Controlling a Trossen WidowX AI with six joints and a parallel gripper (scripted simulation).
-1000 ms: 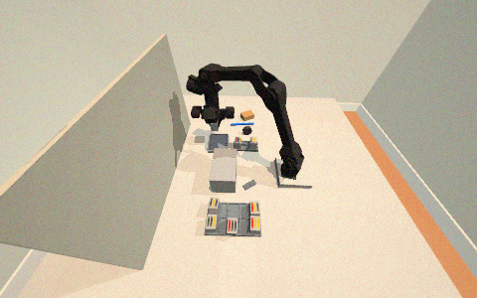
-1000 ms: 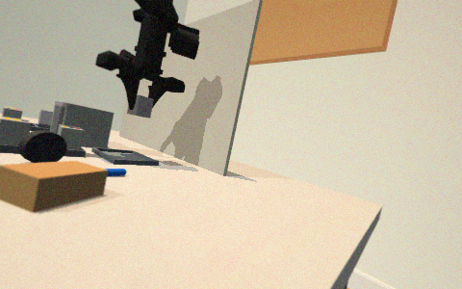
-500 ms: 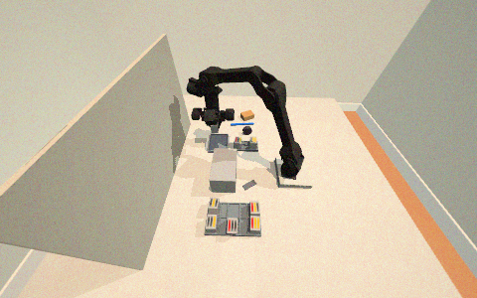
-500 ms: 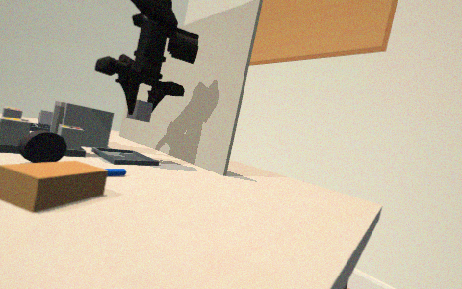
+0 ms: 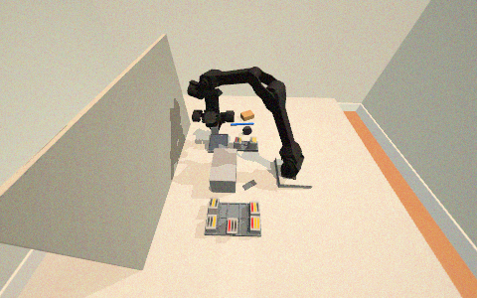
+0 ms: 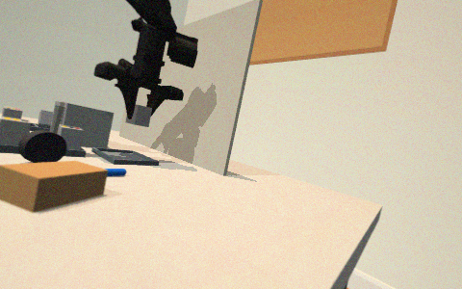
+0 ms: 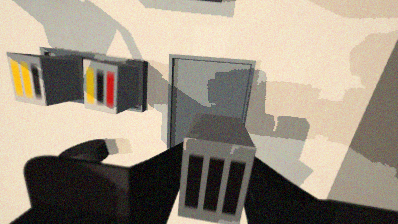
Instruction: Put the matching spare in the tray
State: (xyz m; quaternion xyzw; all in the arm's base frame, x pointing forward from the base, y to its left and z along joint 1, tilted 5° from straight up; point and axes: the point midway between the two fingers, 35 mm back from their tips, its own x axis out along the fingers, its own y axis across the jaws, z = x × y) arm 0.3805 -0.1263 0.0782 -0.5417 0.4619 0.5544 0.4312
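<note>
My gripper is shut on a grey spare block. In the wrist view the block shows three black bars on a light face. It hangs in the air above the near edge of the shallow dark grey tray, which holds nothing visible. Beside the tray is a small rack with two units: one unit coded yellow, black, red, the other unit yellow, yellow, black. Which unit is the mounted one, and its back, I cannot tell.
A big grey box stands close to the tray. A larger rack holds several coded units. A tall panel rises alongside. A black round piece, blue stick and orange block lie nearby.
</note>
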